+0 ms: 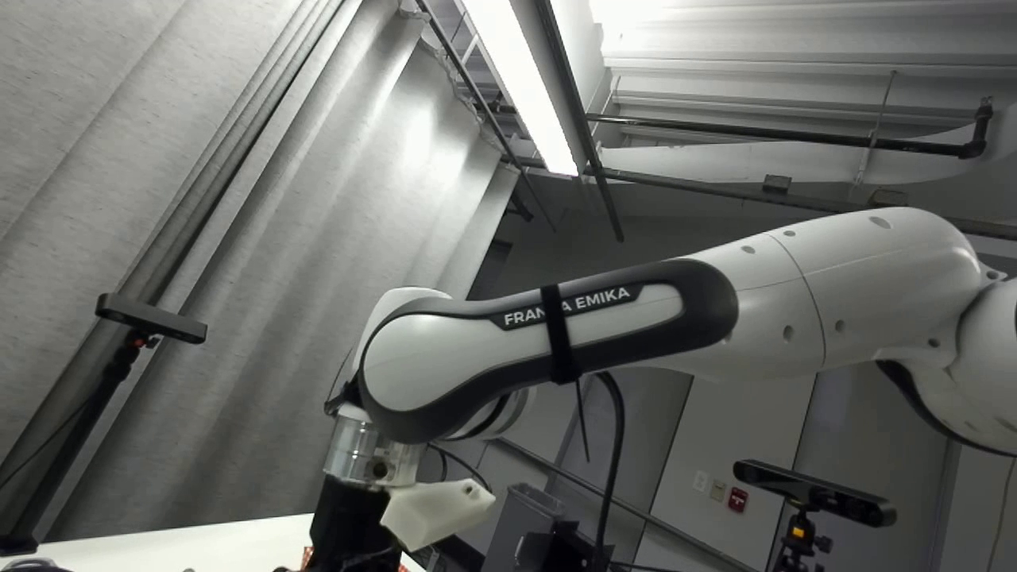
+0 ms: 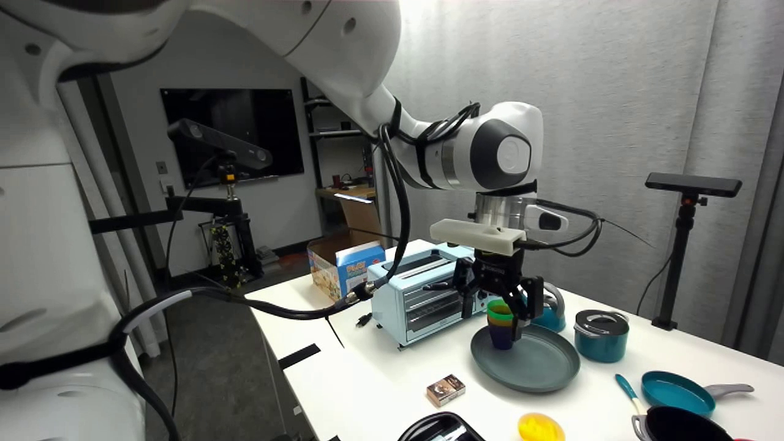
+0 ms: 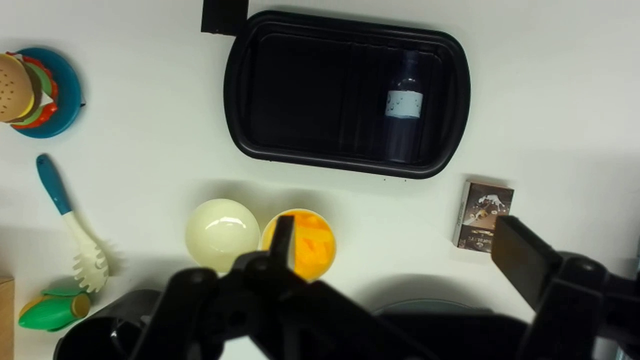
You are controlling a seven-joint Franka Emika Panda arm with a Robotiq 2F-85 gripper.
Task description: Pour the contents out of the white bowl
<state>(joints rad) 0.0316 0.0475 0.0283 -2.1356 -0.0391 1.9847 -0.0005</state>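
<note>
The white bowl stands upright on the table in the wrist view, holding orange-yellow pieces. Those pieces also show as a yellow patch at the bottom edge of an exterior view. Against its left side sits a second pale bowl with nothing seen inside. My gripper is open wide, and nothing is between its fingers. Its left finger covers part of the white bowl in the wrist view. In an exterior view the gripper hangs above the plate; elsewhere its fingertips fall below the frame.
A black tray holds a bottle. A small brown box lies nearby. Stacked cups stand on a grey plate under the gripper. A toaster oven, a teal pot and a pan surround it.
</note>
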